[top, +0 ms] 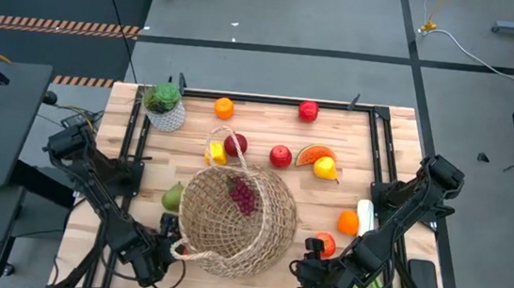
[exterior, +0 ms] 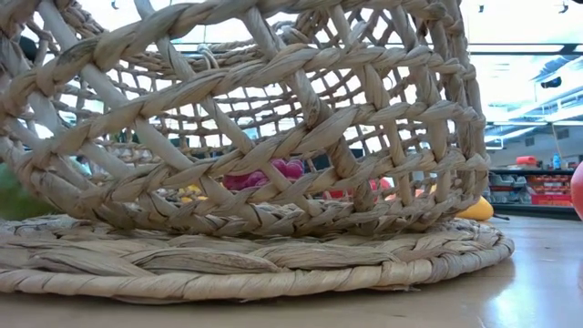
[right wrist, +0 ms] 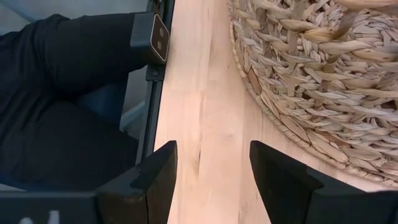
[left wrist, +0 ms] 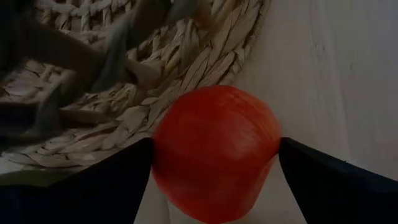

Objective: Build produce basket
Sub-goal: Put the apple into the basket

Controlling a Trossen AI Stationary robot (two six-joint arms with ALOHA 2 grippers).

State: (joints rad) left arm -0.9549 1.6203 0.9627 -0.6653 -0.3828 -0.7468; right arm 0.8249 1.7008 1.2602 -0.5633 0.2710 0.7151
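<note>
High view shows one basket standing upright near the front middle of the wooden table, its round base flat on the table and its thin loop handle reaching toward the back. One bunch of purple grapes lies inside it. Loose on the table I count three red apples: one near the back edge, one in the middle, and one just by the handle. Beside that last apple sits one yellow piece. There are two oranges in plain sight, one at the back and one on the right, the latter touching one white leek stalk. One orange slice and one yellow pear lie together right of centre, and one green pear sits against the basket's left side. One potted plant stands at the back left corner. The left claw is at the front, by the basket's base, its two fingers pressed on either side of a round red-orange fruit. The right claw is at the front right of the basket, its fingers apart over bare wood with nothing between them; one more red-orange fruit lies just beside that arm.
</note>
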